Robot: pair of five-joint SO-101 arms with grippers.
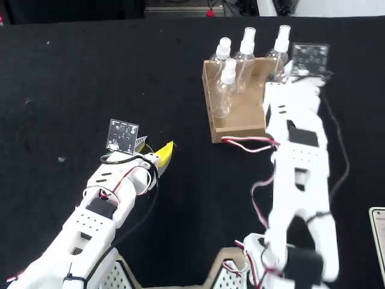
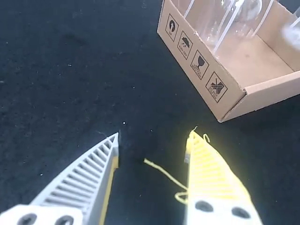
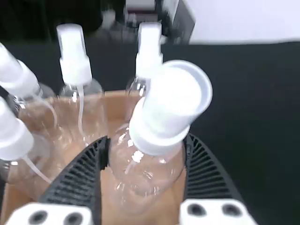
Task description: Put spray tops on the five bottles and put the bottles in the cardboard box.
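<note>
The cardboard box (image 1: 240, 114) stands at the table's back middle, with clear bottles with white spray tops (image 1: 228, 72) upright in it. My right arm (image 1: 295, 138) stretches over the box's right side. In the right wrist view my right gripper (image 3: 145, 140) is shut on a capped clear bottle (image 3: 164, 112), at the box's back right corner (image 1: 281, 39). Whether its base touches the box floor is hidden. Several more capped bottles (image 3: 75, 65) stand beside it. My left gripper (image 1: 155, 147) hovers open over bare table left of the box (image 2: 225, 65), with nothing between its fingertips (image 2: 152, 140).
The black tabletop (image 1: 72, 78) is bare to the left and in front of the box. Red and white cables (image 1: 246, 141) hang by the box's front right corner. A pale object (image 1: 378, 232) lies at the right table edge. A loose yellow thread (image 2: 164, 176) trails from the left gripper's yellow finger.
</note>
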